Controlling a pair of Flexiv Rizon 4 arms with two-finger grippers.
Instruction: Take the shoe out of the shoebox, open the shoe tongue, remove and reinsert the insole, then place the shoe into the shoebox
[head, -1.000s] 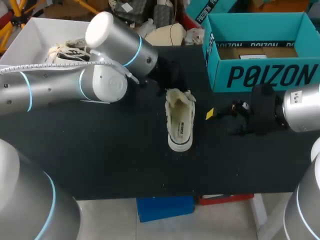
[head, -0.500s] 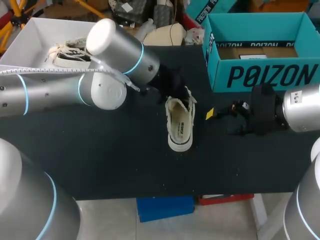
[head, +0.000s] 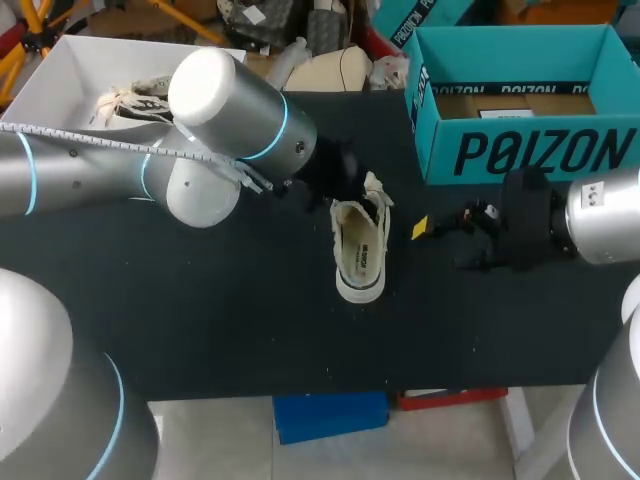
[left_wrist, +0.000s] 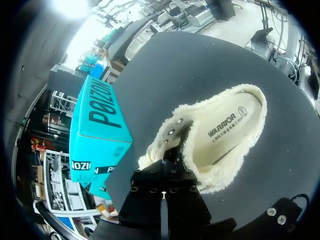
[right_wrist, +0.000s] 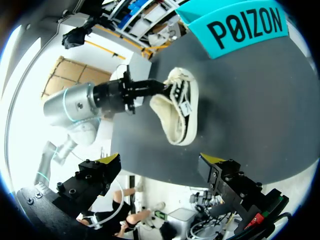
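L claw (head: 356, 192) was clamped tight on the far end of the shoe (head: 360, 250), right by the eyelets. Shoe sat mid-table (head: 200, 300), sole down, fleecy inside showing, lying lengthwise toward the near edge. R claw (right_wrist: 161, 160) hung well above the table to the shoe's right, tips spread wide, not touching it. Teal box (head: 520, 110) stood at the far right corner, well apart from the shoe.

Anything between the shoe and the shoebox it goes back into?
Nothing visible: bare table lies between the shoe and the shoebox. The right pincer sits beside the shoe, off that path.
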